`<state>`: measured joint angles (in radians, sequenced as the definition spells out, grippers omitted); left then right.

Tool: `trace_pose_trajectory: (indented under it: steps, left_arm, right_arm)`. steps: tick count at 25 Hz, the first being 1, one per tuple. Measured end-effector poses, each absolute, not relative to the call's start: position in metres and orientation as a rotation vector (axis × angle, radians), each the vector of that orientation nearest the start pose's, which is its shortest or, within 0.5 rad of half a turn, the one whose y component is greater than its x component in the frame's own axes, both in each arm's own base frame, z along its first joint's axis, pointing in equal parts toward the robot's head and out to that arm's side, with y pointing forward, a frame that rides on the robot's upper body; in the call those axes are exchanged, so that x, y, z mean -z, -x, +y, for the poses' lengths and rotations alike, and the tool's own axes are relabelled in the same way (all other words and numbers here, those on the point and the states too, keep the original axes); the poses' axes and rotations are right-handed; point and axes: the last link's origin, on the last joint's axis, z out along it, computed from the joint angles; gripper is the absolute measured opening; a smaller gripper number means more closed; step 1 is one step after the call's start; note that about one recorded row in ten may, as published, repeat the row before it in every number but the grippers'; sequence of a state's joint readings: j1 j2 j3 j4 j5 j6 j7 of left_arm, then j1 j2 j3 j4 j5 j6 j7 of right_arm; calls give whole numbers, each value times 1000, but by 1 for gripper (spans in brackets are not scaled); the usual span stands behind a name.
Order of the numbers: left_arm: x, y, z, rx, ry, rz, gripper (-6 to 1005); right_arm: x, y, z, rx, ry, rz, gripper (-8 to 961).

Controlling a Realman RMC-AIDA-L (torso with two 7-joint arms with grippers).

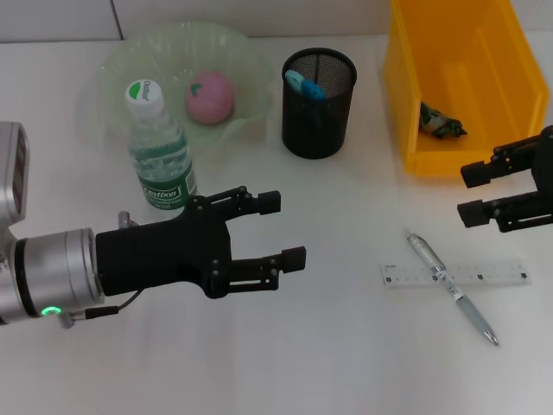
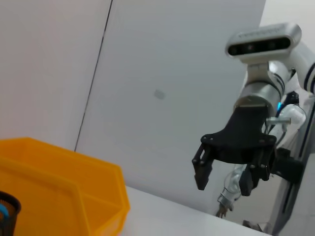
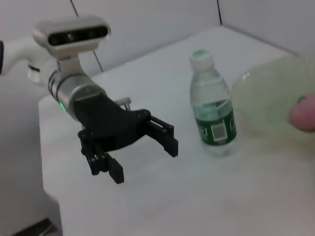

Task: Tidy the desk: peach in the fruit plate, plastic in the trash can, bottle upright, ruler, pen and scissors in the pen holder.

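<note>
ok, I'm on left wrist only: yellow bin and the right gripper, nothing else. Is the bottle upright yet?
Observer: Yes, the water bottle stands upright just in front of the fruit plate.
Operator: Fruit done?
Observer: The peach is already in the plate.
Operator: What's left on the desk?
Observer: The pen lies across the ruler, below the right gripper in the head view.

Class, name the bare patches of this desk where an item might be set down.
Bare desk lies between the left tool and the ruler, and along the near edge. It is crowded around the bottle, fruit plate and pen holder.
</note>
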<state>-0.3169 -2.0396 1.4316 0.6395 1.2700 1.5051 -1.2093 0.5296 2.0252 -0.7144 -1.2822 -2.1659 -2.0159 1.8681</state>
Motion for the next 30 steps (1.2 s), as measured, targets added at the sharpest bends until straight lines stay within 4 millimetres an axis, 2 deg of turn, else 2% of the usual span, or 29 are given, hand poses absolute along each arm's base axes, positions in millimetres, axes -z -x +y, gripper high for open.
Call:
trace_pose_trajectory:
  steps: [1, 5, 6, 7, 9, 12, 15, 18, 19, 20, 21, 22, 26, 30]
  left_arm:
    - [44, 240, 270, 1041, 2804, -506, 841]
    - [45, 239, 271, 1032, 2818, -503, 840]
    - [45, 239, 271, 1032, 2821, -504, 840]
    - [45, 239, 271, 1032, 2821, -504, 840]
    - [48, 239, 269, 1021, 2841, -512, 840]
    - [52, 238, 266, 1011, 2855, -516, 840]
    - [58, 238, 265, 1010, 2848, -521, 840]
    - [59, 238, 265, 1009, 2848, -525, 840]
    - [59, 238, 265, 1008, 2849, -528, 840]
    - [59, 238, 265, 1008, 2849, -528, 840]
    - [60, 236, 266, 1009, 2854, -527, 840]
    - [60, 236, 266, 1009, 2854, -527, 840]
    - [61, 234, 266, 1014, 2865, -516, 840]
    - [61, 233, 267, 1016, 2865, -518, 841]
  right_arm:
    - [-93, -203, 312, -216, 2981, 631, 654]
    - [-80, -196, 309, -73, 3027, 576, 676]
    - [-70, -194, 307, 65, 3066, 519, 682]
    - [-70, -194, 307, 65, 3066, 519, 692]
    - [-56, -191, 304, 209, 3121, 392, 711]
    - [-50, -188, 305, 256, 3141, 326, 740]
    - [-32, -186, 315, 422, 3104, 202, 769]
    - [-27, -186, 317, 457, 3093, 177, 788]
    - [-16, -187, 322, 500, 3087, 149, 788]
    - [-16, -187, 322, 500, 3087, 149, 788]
    - [-3, -188, 326, 527, 3102, 134, 788]
    - [-3, -188, 326, 527, 3102, 134, 789]
    - [21, -190, 337, 561, 3103, 91, 789]
    - [30, -190, 343, 566, 3107, 87, 785]
